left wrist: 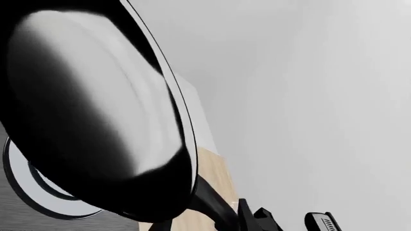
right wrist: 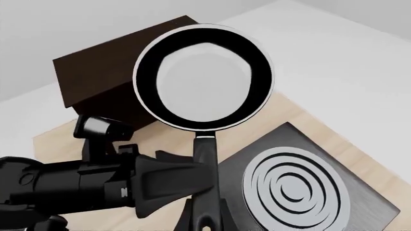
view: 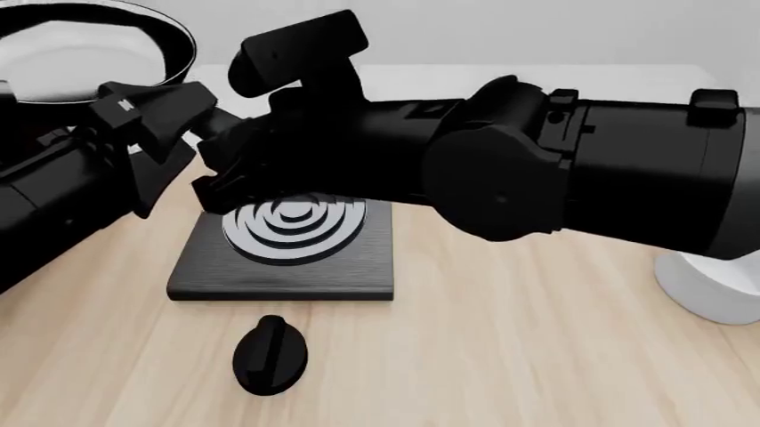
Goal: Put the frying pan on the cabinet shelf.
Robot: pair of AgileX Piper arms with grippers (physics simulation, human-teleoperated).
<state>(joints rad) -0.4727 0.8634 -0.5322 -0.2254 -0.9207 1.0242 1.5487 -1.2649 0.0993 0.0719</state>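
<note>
Front, left wrist and right wrist views of the two-arm rig. We see the frying pan [right wrist: 204, 77] lifted clear of the wooden table [view: 511, 356], its glossy black bowl with a pale sheen inside and a thin bright rim; in the front view it sits at the upper left corner [view: 89, 49]. In the right wrist view the left gripper [right wrist: 192, 180] is closed across the long black handle, so we read the fingers as clamped on it, with the handle running down between them. In the left wrist view the pan's bowl [left wrist: 96, 110] fills the left part of the picture, and one ribbed fingertip [left wrist: 324, 222] shows at the lower edge. The dark brown cabinet [right wrist: 109, 82] stands beyond the pan in the right wrist view; we cannot tell whether the pan is over its top or short of it. The right arm [view: 535, 169] stretches across the front view above the black stove plate with grey rings [view: 291, 240]; we cannot tell how its fingers stand. A black knob [view: 270, 354] lies on the table in front of the plate, and a white object [view: 713, 289] sits at the right edge
</note>
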